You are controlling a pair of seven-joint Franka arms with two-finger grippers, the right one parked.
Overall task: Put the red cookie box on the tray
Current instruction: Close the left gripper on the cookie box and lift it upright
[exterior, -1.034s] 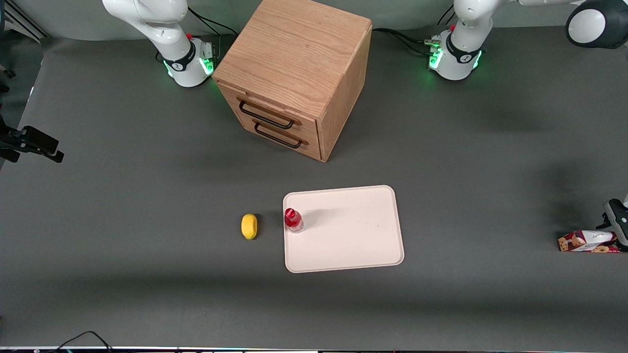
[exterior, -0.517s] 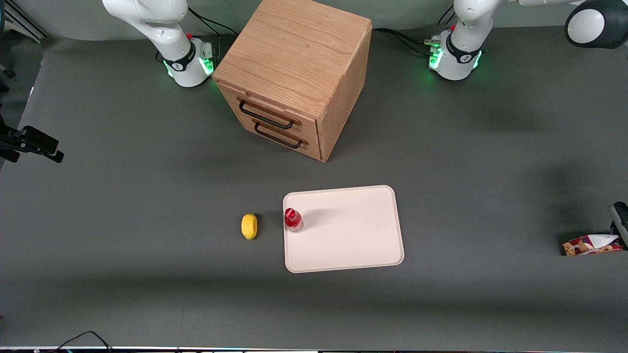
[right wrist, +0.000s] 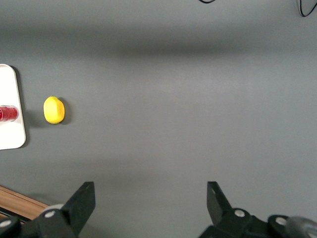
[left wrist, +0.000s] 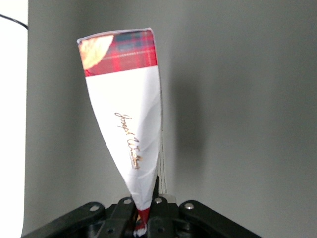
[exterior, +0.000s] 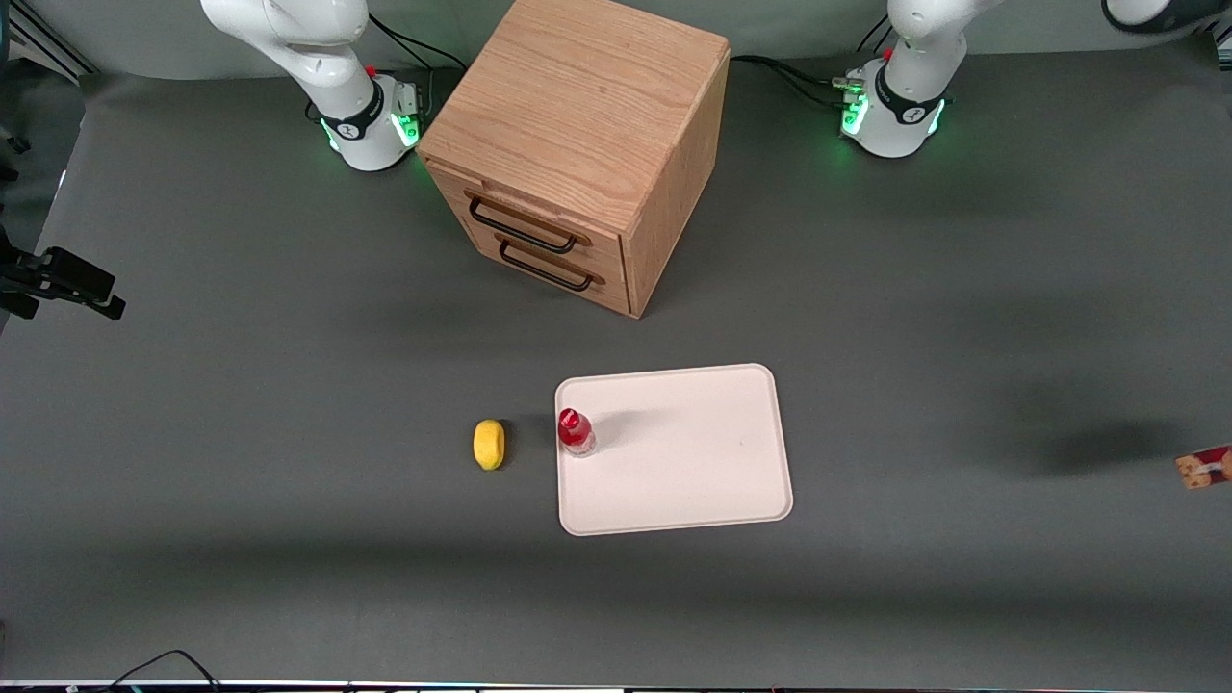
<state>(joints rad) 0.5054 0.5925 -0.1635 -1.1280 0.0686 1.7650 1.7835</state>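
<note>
**Grey tabletop, carton aloft**

Grey matting backs the gripper (left wrist: 143, 218), clamped on one end of the red cookie box (left wrist: 126, 114). Light, crushable cardboard, it looks better held mid-length. Tartan-red with a white signed panel, it hangs at the working arm's table end, three o'clock of the tray (exterior: 693, 481).

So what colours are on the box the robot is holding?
The gripper holds the red cookie box: white with red tartan at the end, clearest in the left wrist view.
</note>
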